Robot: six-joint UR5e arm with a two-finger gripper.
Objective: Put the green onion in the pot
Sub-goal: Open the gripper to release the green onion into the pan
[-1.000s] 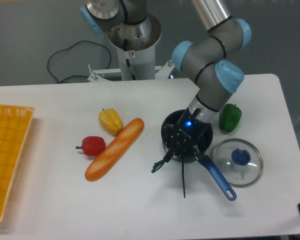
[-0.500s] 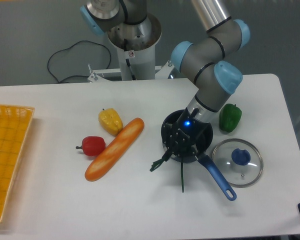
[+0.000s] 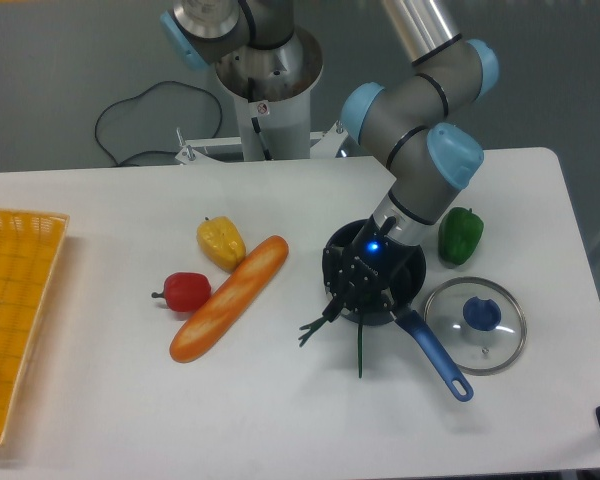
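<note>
Green onion over the pot

The gripper (image 3: 358,282) fingers seemed clamped on the green onion (image 3: 340,323); its tips overhung the pot (image 3: 408,283) rim and might catch or spill out.

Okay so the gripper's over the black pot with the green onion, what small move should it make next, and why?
Probably lower a touch further and then release. The gripper sits over the small black saucepan with the long blue handle, but the thin dark green onion stalks trail over the near rim, tips above the white table. Whether the jaws grip it cannot be seen.
</note>
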